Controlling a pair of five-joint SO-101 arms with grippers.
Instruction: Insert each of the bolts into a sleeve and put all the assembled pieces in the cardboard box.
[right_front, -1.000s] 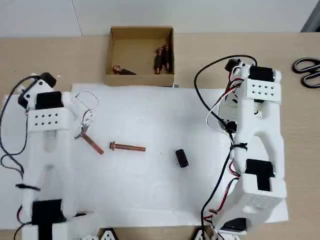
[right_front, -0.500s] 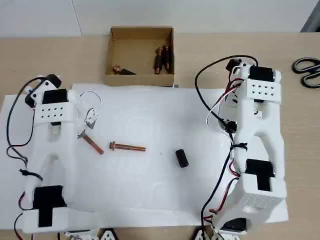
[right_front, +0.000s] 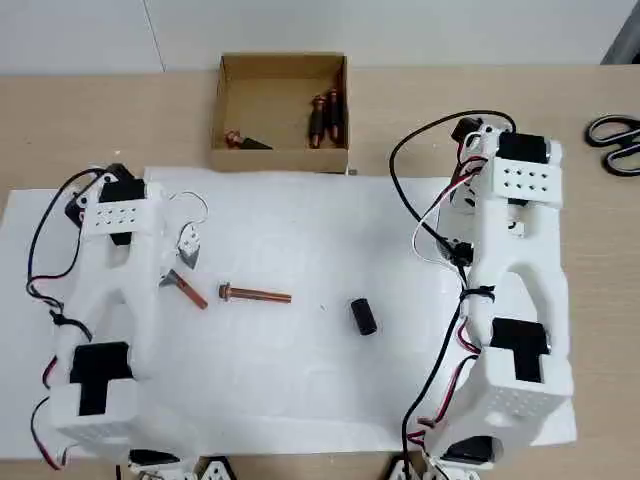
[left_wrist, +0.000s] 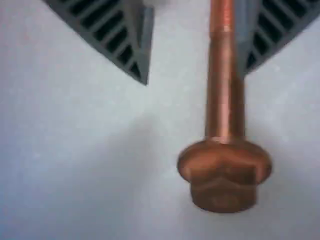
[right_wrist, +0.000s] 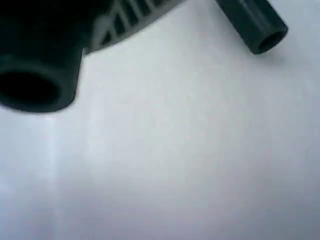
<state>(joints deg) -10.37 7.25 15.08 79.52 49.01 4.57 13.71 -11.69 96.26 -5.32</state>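
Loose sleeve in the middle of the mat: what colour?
Black. The short cylindrical sleeve shows best in the high view.

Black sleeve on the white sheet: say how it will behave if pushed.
The black sleeve is a short cylinder lying on its side, so a sideways push would probably roll it. It looks rigid and small, likely light.

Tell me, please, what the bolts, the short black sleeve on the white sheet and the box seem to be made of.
The bolts look like copper-coloured metal, plated or solid I cannot tell: a smooth reddish sheen. The sleeve looks like matt black plastic or rubber: dull, no gleam. The box is plain brown cardboard, with raw unprinted walls.
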